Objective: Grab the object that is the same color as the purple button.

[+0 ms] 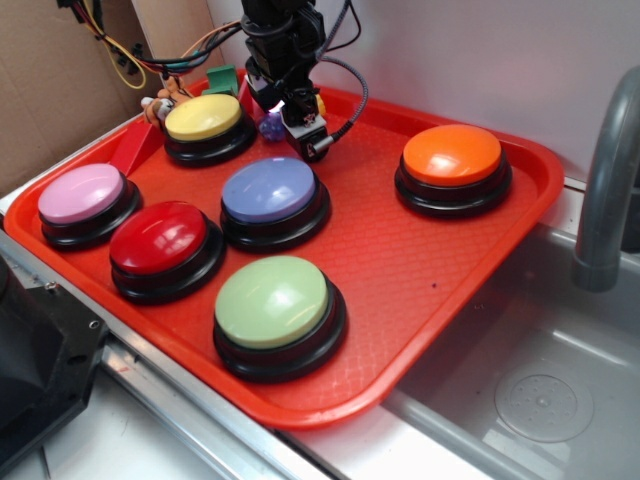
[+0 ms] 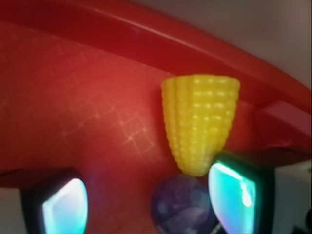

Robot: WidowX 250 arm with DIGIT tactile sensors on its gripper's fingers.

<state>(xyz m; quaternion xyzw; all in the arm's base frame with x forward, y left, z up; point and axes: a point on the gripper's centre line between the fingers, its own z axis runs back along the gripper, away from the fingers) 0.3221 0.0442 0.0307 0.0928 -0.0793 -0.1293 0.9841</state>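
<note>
The object, a small dark purple ball [image 2: 181,204], lies on the red tray [image 2: 73,107] between my fingers. It sits close against the right finger [image 2: 234,195], with a wide gap to the left finger [image 2: 63,207]. My gripper [image 2: 148,202] is open and low over the tray. In the exterior view the ball [image 1: 271,126] shows just beside the gripper [image 1: 288,122], at the tray's back behind the purple button [image 1: 268,190].
A yellow corn-shaped cone [image 2: 200,122] stands just beyond the ball, near the tray's raised rim [image 2: 204,46]. Yellow [image 1: 205,118], pink-lilac [image 1: 80,193], red [image 1: 158,238], green [image 1: 272,300] and orange [image 1: 452,155] buttons fill the tray. A grey faucet [image 1: 605,190] and sink lie to the right.
</note>
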